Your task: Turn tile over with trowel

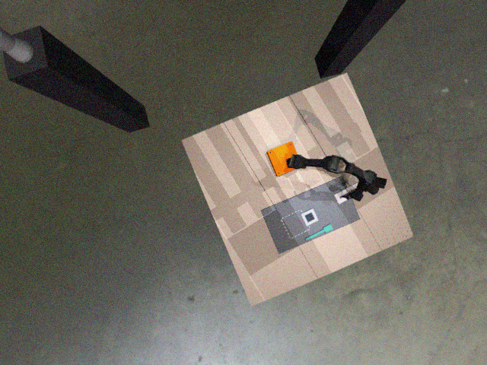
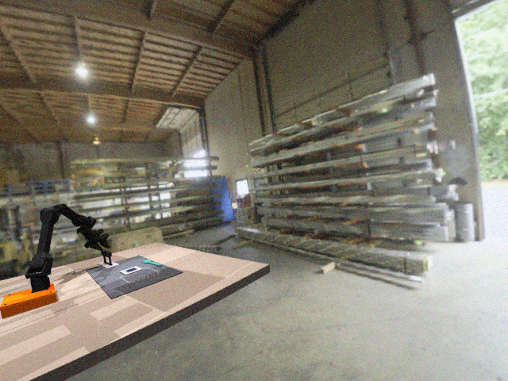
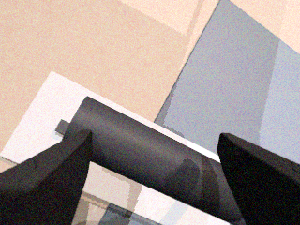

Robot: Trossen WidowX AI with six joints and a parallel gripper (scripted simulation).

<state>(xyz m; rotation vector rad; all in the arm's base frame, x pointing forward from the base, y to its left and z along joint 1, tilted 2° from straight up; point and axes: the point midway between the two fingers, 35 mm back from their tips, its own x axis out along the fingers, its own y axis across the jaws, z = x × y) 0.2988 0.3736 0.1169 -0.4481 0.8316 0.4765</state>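
Observation:
My gripper (image 1: 345,197) (image 2: 107,264) (image 3: 156,140) is open and low over a dark round handle (image 3: 141,145), which seems to be the trowel's. The handle runs diagonally beneath both fingertips, not gripped between them. It lies over a white block (image 3: 42,108) (image 1: 340,198); a small grey tab shows at its left end, and no blade is clear. The tile (image 1: 309,217) (image 2: 131,269) is white with a dark square centre and lies flat on the grey mat (image 1: 348,214) (image 2: 110,286) (image 3: 206,84), at the right edge of the dashed outline (image 1: 287,228) in the top view.
A flat teal tool (image 1: 318,233) (image 2: 152,262) with one wide end lies near the mat's far edge, close to the tile. The orange base (image 1: 280,157) (image 2: 28,300) carries the black arm. The wooden table's edge (image 2: 205,306) is past the mat.

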